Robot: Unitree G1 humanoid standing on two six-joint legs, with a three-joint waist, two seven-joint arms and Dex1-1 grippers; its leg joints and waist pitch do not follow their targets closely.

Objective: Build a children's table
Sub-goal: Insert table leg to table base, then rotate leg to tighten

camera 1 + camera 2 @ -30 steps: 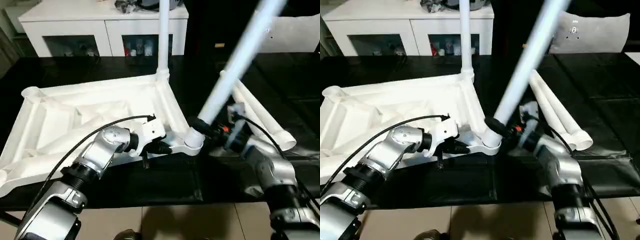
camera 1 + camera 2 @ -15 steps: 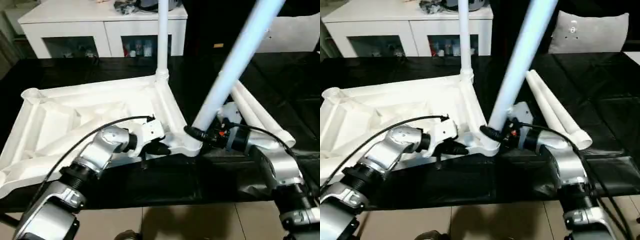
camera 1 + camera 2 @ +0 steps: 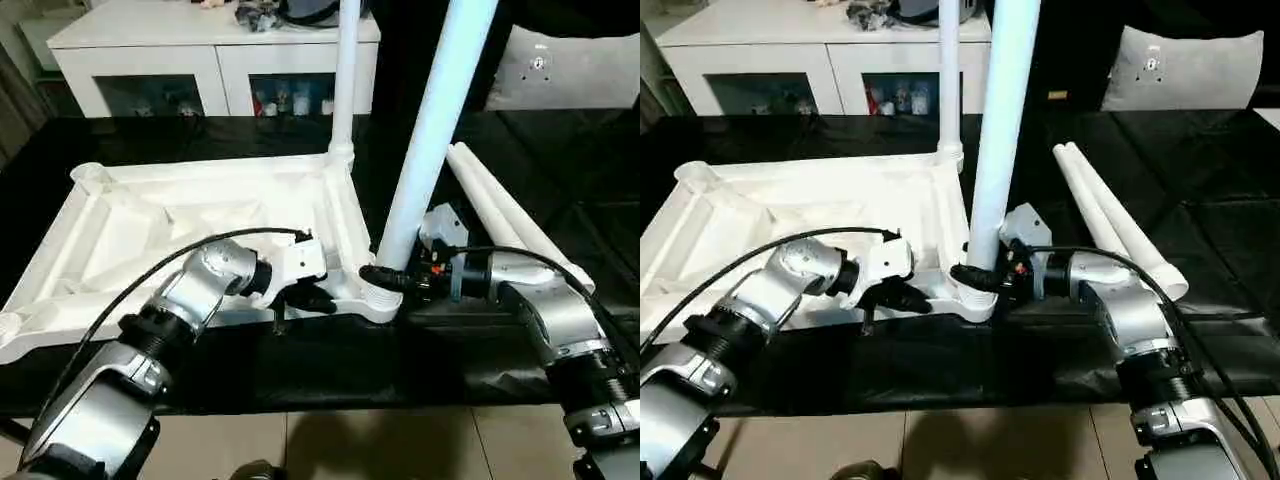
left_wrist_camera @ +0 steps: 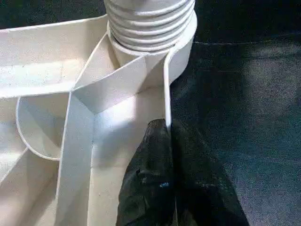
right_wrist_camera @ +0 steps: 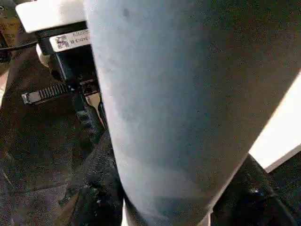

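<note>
Leg (image 3: 432, 130) now stands close to upright over the near-right corner socket (image 3: 380, 297) of the upturned tabletop (image 3: 190, 225); a second ago it leaned hard toward the robot's right, half a second ago less so. Its lower end has come from the socket's rim down into the mouth, and the left wrist view shows ribbed threads (image 4: 149, 23) sitting in the collar. Judgement: second leg is aligned and entering, not yet shown fully seated; twisting or pressing home looks like the step in hand.

Far-right corner already carries an upright leg (image 3: 345, 80). Two spare legs (image 3: 510, 215) lie side by side on the black-covered work table (image 3: 560, 180), just behind the right arm.

Right gripper (image 3: 385, 278) is clamped around the leg just above the socket, forearm running low and level from the right, wrist turned inward. Left gripper (image 4: 167, 155) has its fingers pressed together on the thin near edge wall of the tabletop beside the socket, steadying it; left forearm reaches in from lower left, elbow bent, cable (image 3: 170, 270) arching over it.
</note>
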